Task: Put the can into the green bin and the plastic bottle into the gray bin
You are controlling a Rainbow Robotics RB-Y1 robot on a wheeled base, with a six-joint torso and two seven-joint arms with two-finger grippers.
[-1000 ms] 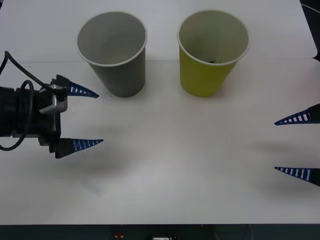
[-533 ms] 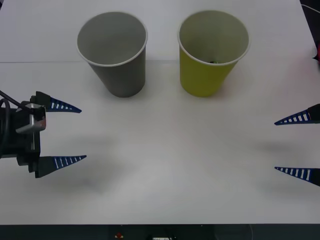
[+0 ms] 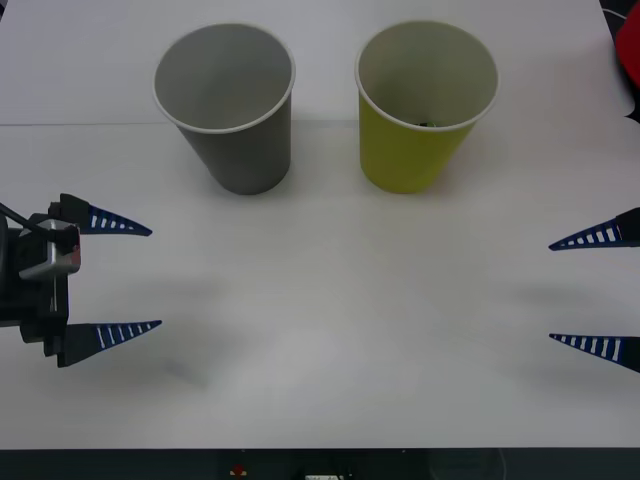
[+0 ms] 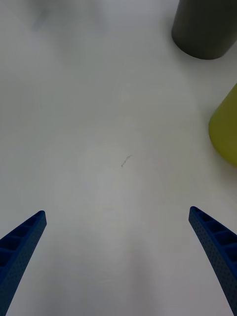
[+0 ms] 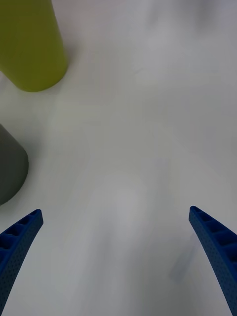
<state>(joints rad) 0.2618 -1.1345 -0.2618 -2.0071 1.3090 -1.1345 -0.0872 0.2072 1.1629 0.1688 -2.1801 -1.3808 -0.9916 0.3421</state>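
Retreat marks the left end effector (image 3: pixel 108 279): fingers spread and empty, it has drawn back from the gray bin (image 3: pixel 226 105). Dark glimpse low inside the green bin (image 3: pixel 425 105) may be the can (image 3: pixel 428 124). Right end effector (image 3: pixel 597 291) waits spread, well apart from both.

Both your hands are wide open, holding nothing.
Left hand (image 3: pixel 130 277) sits low left, right hand (image 3: pixel 585 290) far right.

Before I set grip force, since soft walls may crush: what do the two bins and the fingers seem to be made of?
The gray bin and the green bin look like matte paper cups: thin rolled pale rims, tapering walls, no gloss. The left gripper and right gripper have blue ribbed fingers, probably flexible plastic or rubber; the look leaves that open.
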